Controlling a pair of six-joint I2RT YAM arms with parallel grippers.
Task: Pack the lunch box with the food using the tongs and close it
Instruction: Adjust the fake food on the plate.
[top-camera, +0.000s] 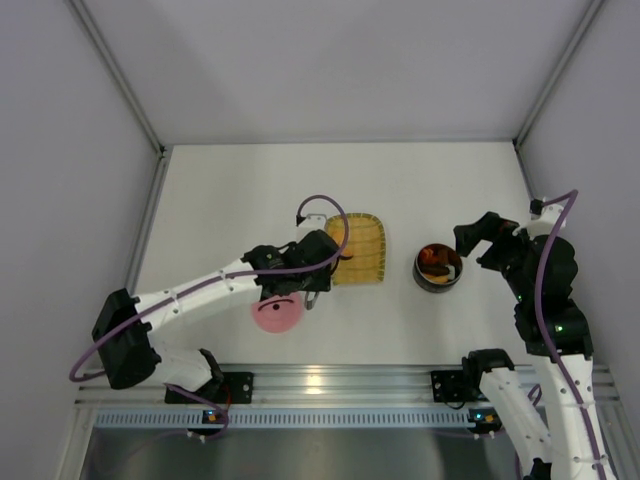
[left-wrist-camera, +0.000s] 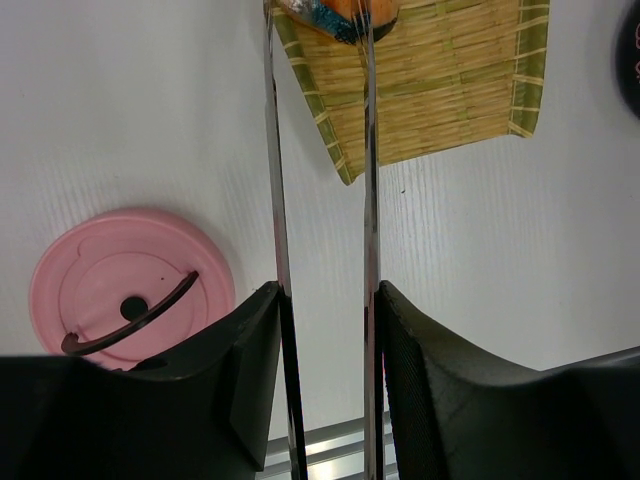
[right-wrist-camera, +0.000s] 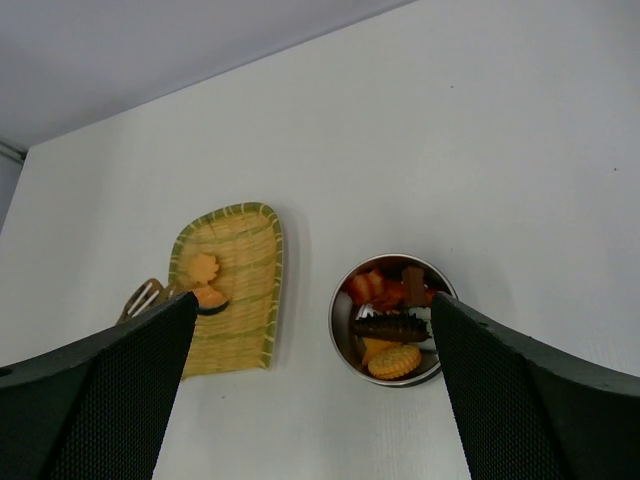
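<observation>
While clamped between the fingers of the left gripper, the tongs run as two slim silver arms away from the wrist toward the far side of the scene. The left jaws are partly closed on the tong arms, which are still apart.

Item, tong tips: open above an orange piece with a dark edge, over the near-left corner of the yellow woven tray. Whether that piece touches the tray cannot be told.

Item, tray: lies flat at mid-table, left of the lunch box. A second orange round lies on its weave, just beyond the tong tips.

Item, lunch box: round steel bowl, uncovered, upright on the table to the right of the tray and apart from it. Inside sits the food: orange rounds, dark brown strips and a little white, heaped together.

Item, pink lid: flat on the table, black curved handle facing up, near-left of the tray and well apart from the lunch box. In the top view it lies partly beneath the left wrist.

Item, right gripper: jaws spread wide, holding nothing, hanging above the table just right of the lunch box without touching it.
</observation>
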